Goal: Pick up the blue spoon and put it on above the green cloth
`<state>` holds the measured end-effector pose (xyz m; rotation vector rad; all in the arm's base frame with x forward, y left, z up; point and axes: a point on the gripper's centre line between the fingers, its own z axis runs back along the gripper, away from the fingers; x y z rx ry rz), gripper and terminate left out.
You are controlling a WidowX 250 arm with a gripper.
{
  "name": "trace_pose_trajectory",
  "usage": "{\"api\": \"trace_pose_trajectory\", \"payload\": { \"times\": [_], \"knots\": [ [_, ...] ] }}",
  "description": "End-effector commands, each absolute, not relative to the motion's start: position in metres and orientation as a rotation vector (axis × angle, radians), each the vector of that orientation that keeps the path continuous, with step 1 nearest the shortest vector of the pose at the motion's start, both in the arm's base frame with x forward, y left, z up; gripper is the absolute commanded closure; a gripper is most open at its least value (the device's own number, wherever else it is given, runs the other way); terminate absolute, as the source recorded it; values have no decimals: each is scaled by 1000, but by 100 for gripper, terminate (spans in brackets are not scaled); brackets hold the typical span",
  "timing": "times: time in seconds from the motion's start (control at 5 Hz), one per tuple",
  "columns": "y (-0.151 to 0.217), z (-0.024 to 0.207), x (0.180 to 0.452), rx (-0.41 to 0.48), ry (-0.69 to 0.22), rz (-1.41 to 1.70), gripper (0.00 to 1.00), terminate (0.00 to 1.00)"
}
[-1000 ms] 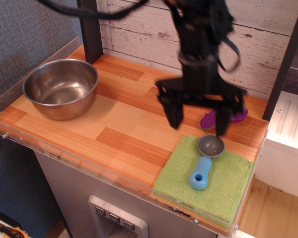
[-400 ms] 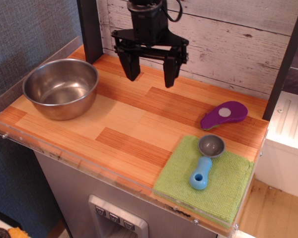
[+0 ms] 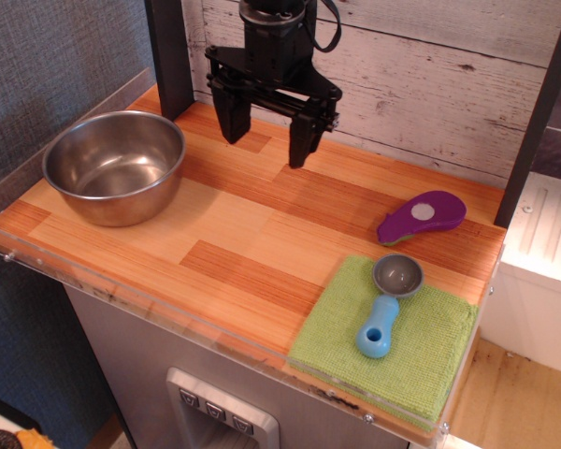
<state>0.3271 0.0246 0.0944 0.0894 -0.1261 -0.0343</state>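
Observation:
The blue spoon (image 3: 385, 309) lies on the green cloth (image 3: 421, 355) at the front right corner of the counter. Its grey bowl points toward the back and its light-blue handle toward the front. My gripper (image 3: 265, 142) is black, open and empty. It hangs above the back of the counter, well left of the spoon and the cloth.
A steel bowl (image 3: 114, 166) stands at the left. A purple oval gadget with a white button (image 3: 421, 216) lies just behind the cloth. A white plank wall runs along the back, with dark posts at its left and right. A clear plastic lip edges the wooden counter (image 3: 224, 253).
My gripper has left the spoon on the cloth, risen and swung from over the cloth to the back left. In the last half second it shifted slightly and turned a little.

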Motion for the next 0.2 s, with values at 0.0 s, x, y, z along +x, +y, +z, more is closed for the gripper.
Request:
{"api": "trace_pose_trajectory", "payload": {
  "times": [0.0],
  "knots": [
    [28,110,328,95,-169,-32,0,100]
  ]
}}
